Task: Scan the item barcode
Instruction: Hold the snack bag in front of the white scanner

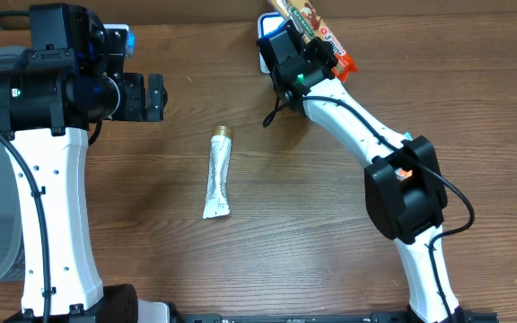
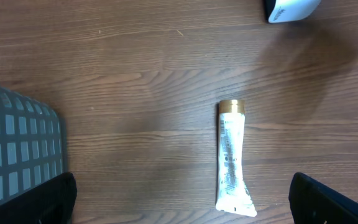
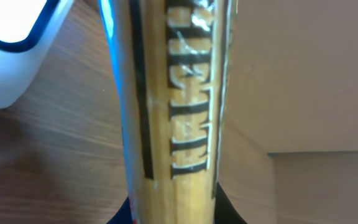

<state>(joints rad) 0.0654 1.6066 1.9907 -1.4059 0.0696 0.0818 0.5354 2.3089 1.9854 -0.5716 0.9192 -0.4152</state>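
The snack bar (image 1: 317,31), in a tan and orange wrapper, is held off the bench (image 1: 267,233) at the far edge, clamped between the right fingers (image 1: 312,52), which are drawn narrow around it. It lies slantwise in the overhead view, one end reaching to the top of the picture and the orange end sticking out to the right of the wrist. In the right wrist view the snack bar (image 3: 179,112) fills the middle of the picture as an upright strip with raised lettering along it; no barcode can be made out there. A white device (image 3: 11,56) with a dark rim is seen just beside it at the upper left.

The right arm is stretched from its base at the near edge diagonally across the bench, with its elbow bent near the right side.

The left arm is raised over the left side of the bench, its forearm turned inward. The left fingers (image 1: 154,97) are spread wide and hold nothing. In the left wrist view both dark fingers (image 2: 36,202) appear at the bottom corners, with a white tube (image 2: 232,155) with a gold cap lying flat on the wood between them. A grey mesh basket (image 2: 17,149) stands at the left.
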